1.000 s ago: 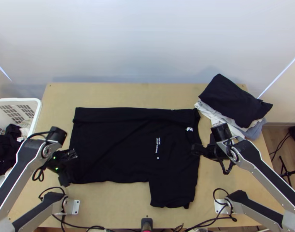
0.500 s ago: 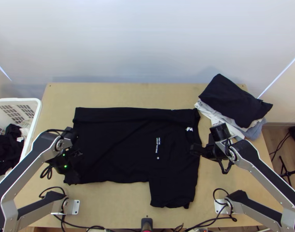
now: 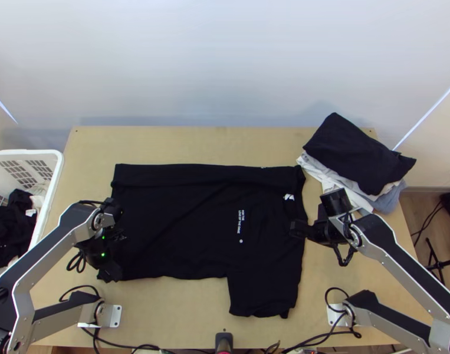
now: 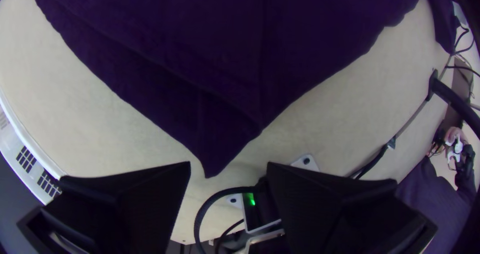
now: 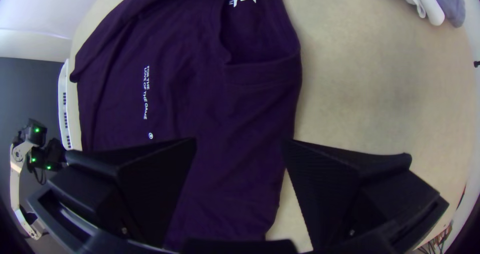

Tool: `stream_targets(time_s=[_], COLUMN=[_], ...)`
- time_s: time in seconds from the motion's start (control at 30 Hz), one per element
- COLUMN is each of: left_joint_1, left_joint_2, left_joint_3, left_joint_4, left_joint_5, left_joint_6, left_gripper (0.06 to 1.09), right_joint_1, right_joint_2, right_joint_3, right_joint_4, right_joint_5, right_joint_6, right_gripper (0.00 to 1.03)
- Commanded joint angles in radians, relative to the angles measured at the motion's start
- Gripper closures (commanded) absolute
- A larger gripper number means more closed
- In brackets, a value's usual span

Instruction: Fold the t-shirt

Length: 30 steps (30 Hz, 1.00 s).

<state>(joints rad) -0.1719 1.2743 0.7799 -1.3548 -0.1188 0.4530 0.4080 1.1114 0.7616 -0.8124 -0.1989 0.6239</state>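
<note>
On the light wooden table [image 3: 183,144] the black cloth T-shirt [image 3: 189,224] lies with its far long side turned in and near sleeve [image 3: 263,295] spread; the near-side fold would best be made by pinching hem corner [image 4: 215,159] and shoulder edge together, then lifting low and level so the hem stays square. The silver-and-black left arm [image 3: 48,248] bends over the hem end, the matching right arm [image 3: 401,253] over the collar end. The left gripper [image 4: 229,165] is parted about that corner, the right gripper [image 5: 240,141] parted over the shirt's collar-side edge, both without cloth.
</note>
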Motion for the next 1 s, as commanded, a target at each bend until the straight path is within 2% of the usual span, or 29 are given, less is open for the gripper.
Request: stream_targets(time_s=[0.0,0.1,0.23,0.37,0.4,0.47,0.53,0.6,0.7,0.77,0.83,0.97], left_joint_1=[0.031,0.051,0.066,0.074,0.074,0.074,0.074,0.074,0.081,0.083,0.083,0.083], left_joint_2=[0.016,0.016,0.016,0.011,0.013,0.010,-0.003,-0.018,-0.016,-0.018,-0.021,-0.024], left_joint_3=[-0.033,-0.044,-0.064,-0.073,-0.074,-0.073,-0.071,-0.068,-0.070,-0.067,-0.060,-0.060], left_joint_4=[0.034,0.063,0.095,0.120,0.117,0.115,0.112,0.121,0.125,0.126,0.128,0.129], left_joint_5=[-0.018,-0.018,-0.016,-0.016,-0.016,-0.016,-0.016,-0.008,-0.008,-0.008,0.001,0.008], left_joint_6=[0.036,0.047,0.062,0.062,0.064,0.065,0.076,0.090,0.093,0.098,0.098,0.099], left_gripper=[0.41,0.56,0.66,0.82,0.83,0.83,0.84,0.91,0.91,0.92,1.04,1.05], right_joint_1=[0.003,0.003,0.000,-0.001,0.002,0.022,0.092,0.172,0.253,0.278,0.318,0.318], right_joint_2=[-0.005,-0.007,-0.028,-0.068,-0.087,-0.114,-0.122,-0.122,-0.087,-0.068,-0.087,-0.073], right_joint_3=[-0.002,-0.004,0.013,-0.001,-0.011,-0.025,-0.030,-0.028,-0.035,-0.028,-0.030,-0.090], right_joint_4=[0.001,0.001,-0.013,-0.031,-0.031,-0.073,-0.130,-0.166,-0.288,-0.353,-0.386,-0.361], right_joint_5=[-0.002,-0.002,-0.016,-0.017,-0.017,-0.017,-0.017,-0.008,-0.033,-0.068,-0.093,-0.099], right_joint_6=[0.000,0.002,0.014,0.025,0.028,0.042,0.057,0.109,0.257,0.244,0.231,0.208], right_gripper=[0.24,0.24,0.24,0.22,0.22,0.13,0.07,0.04,0.07,0.06,0.06,0.07])
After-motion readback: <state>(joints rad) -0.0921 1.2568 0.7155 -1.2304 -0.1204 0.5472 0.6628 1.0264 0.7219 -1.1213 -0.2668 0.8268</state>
